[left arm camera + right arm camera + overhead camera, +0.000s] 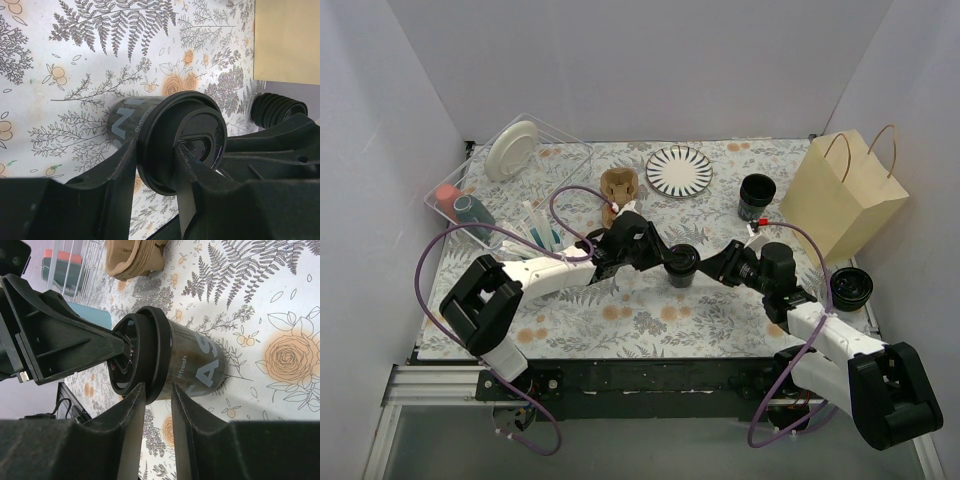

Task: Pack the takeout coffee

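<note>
You're working in a plain booth: a pale grey back wall (640, 60) meets a left wall (370, 150) and a right wall (920, 100) of the same tone, all bare. Your desk (650, 320) fills the space between them, covered by a white cloth (75, 60) printed with grey ferns and orange flowers. Along the near edge you'll see a black strip (650, 375), with a silver rail (395, 385) at its left end and a dull grey floor (650, 450) below. The light is even and soft, and shadows are faint.
</note>
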You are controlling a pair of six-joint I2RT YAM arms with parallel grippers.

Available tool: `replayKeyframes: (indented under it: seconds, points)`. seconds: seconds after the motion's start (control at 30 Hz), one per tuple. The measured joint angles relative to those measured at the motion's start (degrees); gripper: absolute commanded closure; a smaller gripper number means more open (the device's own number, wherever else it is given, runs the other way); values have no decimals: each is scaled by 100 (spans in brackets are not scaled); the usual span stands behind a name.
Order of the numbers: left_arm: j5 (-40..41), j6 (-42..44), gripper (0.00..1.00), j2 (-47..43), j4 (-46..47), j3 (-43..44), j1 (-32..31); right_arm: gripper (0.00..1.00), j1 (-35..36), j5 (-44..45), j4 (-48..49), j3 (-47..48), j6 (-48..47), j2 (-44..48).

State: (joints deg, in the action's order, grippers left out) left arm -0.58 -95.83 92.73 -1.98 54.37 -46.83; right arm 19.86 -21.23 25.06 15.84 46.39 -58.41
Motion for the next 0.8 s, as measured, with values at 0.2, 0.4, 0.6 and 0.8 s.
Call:
replayKeyframes:
  seconds: [0.2,0.4,0.6,0.8]
  points:
    - [44,-20,73,48,-216,149,-4,74,-24,-151,162,0,116,-98]
    - [81,-74,73,50,-273,162,-20,81,-24,-22,33,13,295,-140]
    - [111,-90,73,83,-249,164,-90,79,-24,254,492,-439,487,-20]
    - [107,-35,73,131,-251,234,-94,75,-24,356,686,-511,498,20]
